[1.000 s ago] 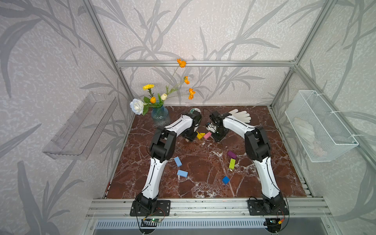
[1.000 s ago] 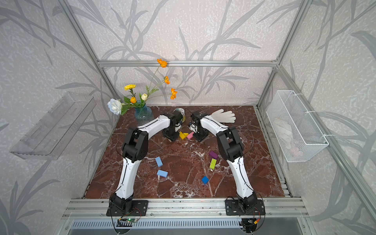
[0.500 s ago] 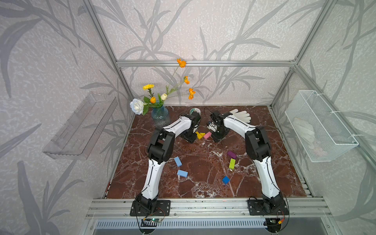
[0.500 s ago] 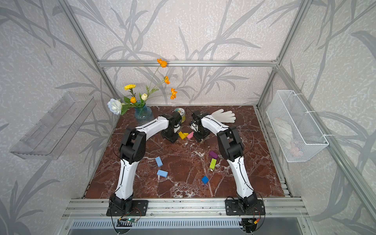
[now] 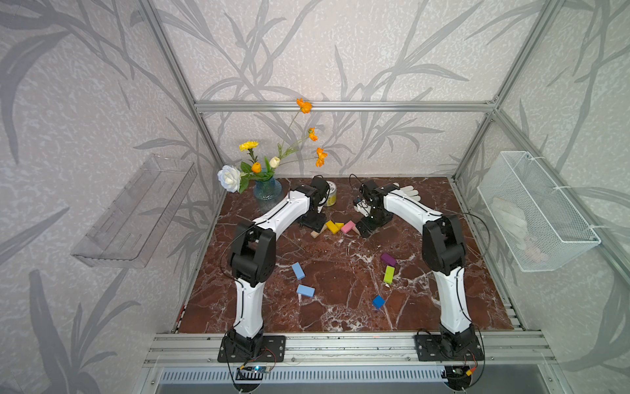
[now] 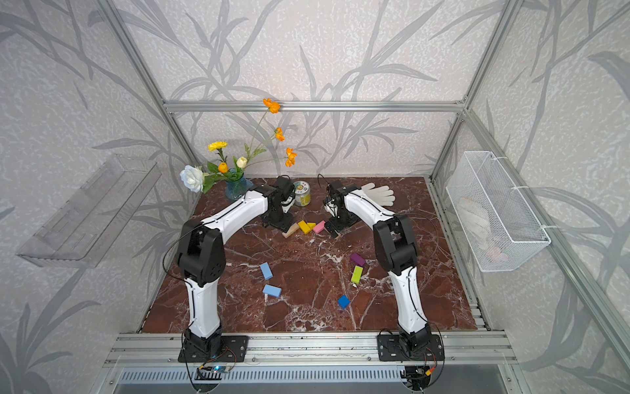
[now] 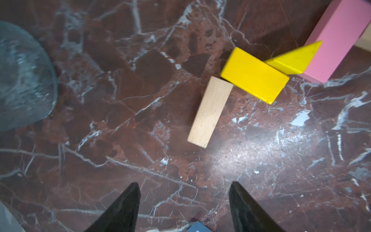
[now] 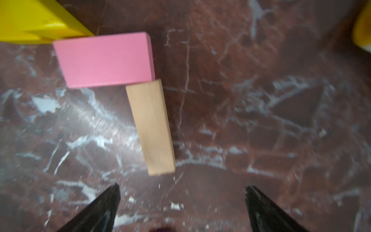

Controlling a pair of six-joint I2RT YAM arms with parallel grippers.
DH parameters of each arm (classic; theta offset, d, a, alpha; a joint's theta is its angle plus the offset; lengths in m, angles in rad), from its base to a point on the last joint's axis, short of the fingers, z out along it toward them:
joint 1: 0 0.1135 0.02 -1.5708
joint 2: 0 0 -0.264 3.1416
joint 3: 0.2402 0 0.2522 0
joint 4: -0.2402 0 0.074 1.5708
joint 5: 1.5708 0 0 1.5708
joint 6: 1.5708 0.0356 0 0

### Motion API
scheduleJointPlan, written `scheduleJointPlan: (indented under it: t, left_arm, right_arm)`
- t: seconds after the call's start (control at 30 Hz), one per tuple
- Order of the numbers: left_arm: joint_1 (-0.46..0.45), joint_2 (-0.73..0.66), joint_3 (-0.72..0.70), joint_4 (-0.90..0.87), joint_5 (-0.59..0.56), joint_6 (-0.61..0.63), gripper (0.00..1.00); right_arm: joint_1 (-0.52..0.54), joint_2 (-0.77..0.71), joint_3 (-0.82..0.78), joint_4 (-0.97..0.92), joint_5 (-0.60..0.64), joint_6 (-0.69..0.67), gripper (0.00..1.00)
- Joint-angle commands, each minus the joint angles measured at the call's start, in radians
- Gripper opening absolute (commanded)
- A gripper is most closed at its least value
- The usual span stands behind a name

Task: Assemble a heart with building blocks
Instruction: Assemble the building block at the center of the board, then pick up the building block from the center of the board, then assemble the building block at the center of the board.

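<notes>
Touching: two yellow blocks, one pink block, two tan blocks

Grey leaf-patterned walls enclose a red-brown marble tabletop, framed by aluminium rails.

Heart only started: I see five blocks chained flat near the bench's far edge, mid-width. Tan block touches yellow block, then yellow wedge, pink block, and second tan block end-on against pink's side. Loose and flat toward the near edge: light blue block and second light blue block on my left half; purple block just beside lime green block on my right half; dark blue block nearest the near edge.
</notes>
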Motion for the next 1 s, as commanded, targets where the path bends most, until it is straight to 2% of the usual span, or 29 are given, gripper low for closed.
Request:
scheduleJointPlan:
  t: [0.0,0.1,0.2,0.27,0.37,0.6,0.8,0.97]
  left_arm:
    - [0.008,-0.138,-0.113,-0.064,0.055,-0.146,0.71]
    - [-0.015,-0.273,-0.293,-0.043,0.109,-0.271,0.71]
    - [-0.026,-0.39,-0.492,0.023,0.177,-0.398,0.71]
    - [-0.033,-0.438,-0.596,0.084,0.227,-0.463,0.72]
    - [-0.049,-0.435,-0.673,0.119,0.244,-0.52,0.71]
    - [-0.051,-0.438,-0.769,0.184,0.224,-0.61,0.7]
    - [-0.051,-0.381,-0.789,0.213,0.22,-0.628,0.7]
    - [-0.048,-0.343,-0.772,0.226,0.209,-0.633,0.7]
  right_arm:
    - [-0.015,-0.229,-0.114,-0.103,0.023,0.18,0.99]
    - [-0.008,-0.438,-0.343,-0.082,-0.054,0.22,0.99]
    - [0.028,-0.596,-0.545,-0.026,-0.031,0.175,0.99]
    - [0.036,-0.664,-0.645,0.038,-0.002,0.151,0.99]
    - [0.037,-0.706,-0.734,0.131,0.008,0.093,0.99]
    - [0.037,-0.603,-0.752,0.155,0.077,0.04,0.99]
    - [0.034,-0.552,-0.767,0.238,0.09,0.027,0.99]
    - [0.032,-0.439,-0.687,0.255,0.102,0.02,0.99]
